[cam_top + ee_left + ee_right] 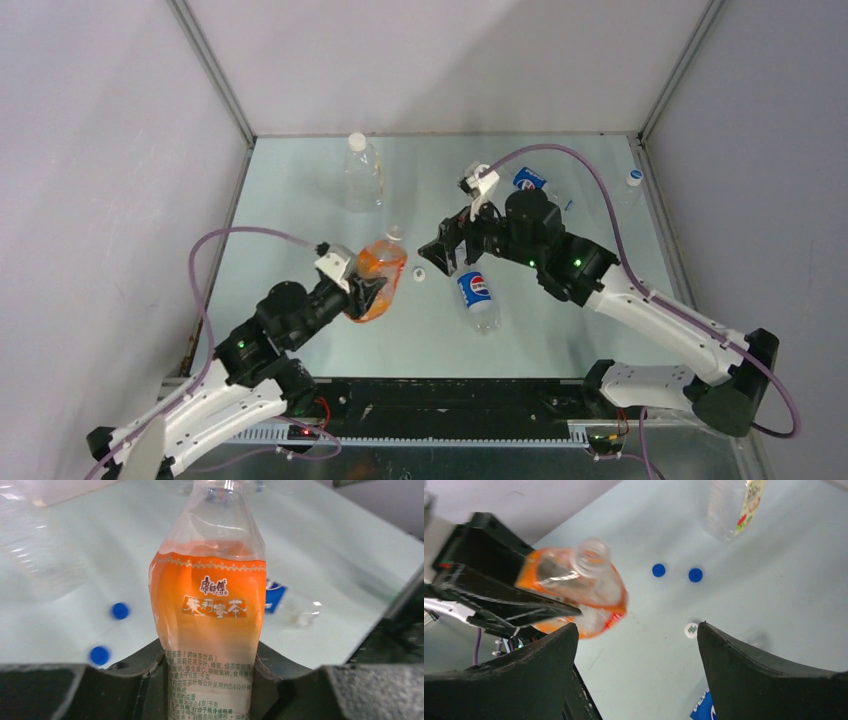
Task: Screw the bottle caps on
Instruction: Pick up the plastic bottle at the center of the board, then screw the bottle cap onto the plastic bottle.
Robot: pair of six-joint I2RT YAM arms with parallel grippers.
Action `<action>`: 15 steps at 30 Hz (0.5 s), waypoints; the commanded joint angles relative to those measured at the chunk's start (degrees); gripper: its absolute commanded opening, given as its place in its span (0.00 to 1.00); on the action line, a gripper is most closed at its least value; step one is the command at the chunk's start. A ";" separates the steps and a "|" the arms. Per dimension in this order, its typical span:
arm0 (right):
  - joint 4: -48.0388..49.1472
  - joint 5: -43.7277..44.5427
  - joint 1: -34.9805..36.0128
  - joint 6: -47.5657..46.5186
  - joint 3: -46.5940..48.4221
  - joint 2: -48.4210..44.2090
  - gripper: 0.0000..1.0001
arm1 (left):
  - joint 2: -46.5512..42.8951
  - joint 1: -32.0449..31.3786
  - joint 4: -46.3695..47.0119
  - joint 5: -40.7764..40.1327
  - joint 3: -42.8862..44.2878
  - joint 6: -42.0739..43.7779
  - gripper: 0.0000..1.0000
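Caps: three loose ones visible. White cap (692,630) lies flat mid-table, just beside the neck of the lying Pepsi bottle (478,295) and close under the right gripper (635,630). Blue caps (658,570), a pair side by side, sit toward the far-left part of the table (560,330), between the orange bottle (210,600) and the upright clear bottle (362,172).

Handling, my read: light, stiff, low and small. They will likely skate on the smooth table if nudged. I'd pinch across the rim from straight above with the fingertips only. Grip off-centre and a cap could squirt out or tip.

Grippers:
- Left gripper (210,647) is clamped on the orange bottle's lower body. The bottle is tilted, neck open and pointing toward the right arm.
- Right gripper has its jaws spread wide with nothing between them.

Hard to make out:
- Blue caps don't show in the top view, only in the wrist views.
- Can't tell whether any cap lies thread-up. The white one shows a green mark, probably its top.
- Orange bottle's base is cut off in the left wrist view.
- Far Pepsi bottle (530,180) is partly behind the right arm, so I can't tell if it's capped.
- Small bottle (633,178) at the far-right corner is too small to judge.
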 commanded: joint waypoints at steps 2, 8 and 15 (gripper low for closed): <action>-11.64 1.19 -2.24 3.41 5.63 6.10 0.91 | -7.21 0.36 -9.28 -13.44 -0.54 10.67 0.16; -21.72 5.67 -0.62 -1.10 12.68 18.60 0.91 | -13.84 0.34 -11.05 -14.71 -1.50 17.24 0.18; -27.68 10.36 1.61 -2.80 22.42 34.98 0.82 | -18.89 0.34 -14.78 -12.71 -0.52 18.33 0.17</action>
